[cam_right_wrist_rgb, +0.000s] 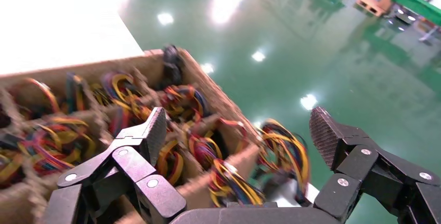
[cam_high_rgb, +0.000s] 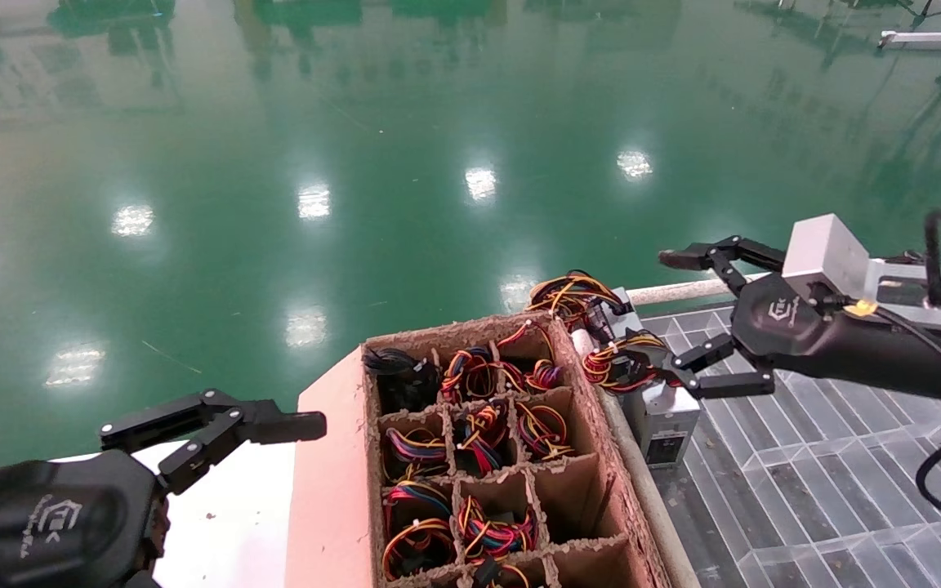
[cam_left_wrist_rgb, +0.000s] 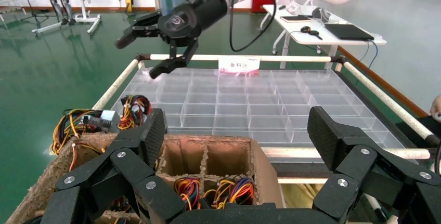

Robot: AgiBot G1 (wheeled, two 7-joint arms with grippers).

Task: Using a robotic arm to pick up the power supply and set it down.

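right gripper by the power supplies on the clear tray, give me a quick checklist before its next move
1. Right gripper open: ok, both black fingers spread wide, nothing held.
2. Target in view: ok, the small silver-grey power supply box with the mostly red wire bundle stands on the clear gridded tray, beside the brown cardboard divider box.
3. Gripper lined up: cannot tell; it hovers above the wire bundle, and its lower finger may already touch the wires.
4. Neighbour clear: not ok, the second grey box with the orange-yellow bundle sits close behind.
5. Left gripper out of the way: ok, open, over on the far side of the cardboard box.
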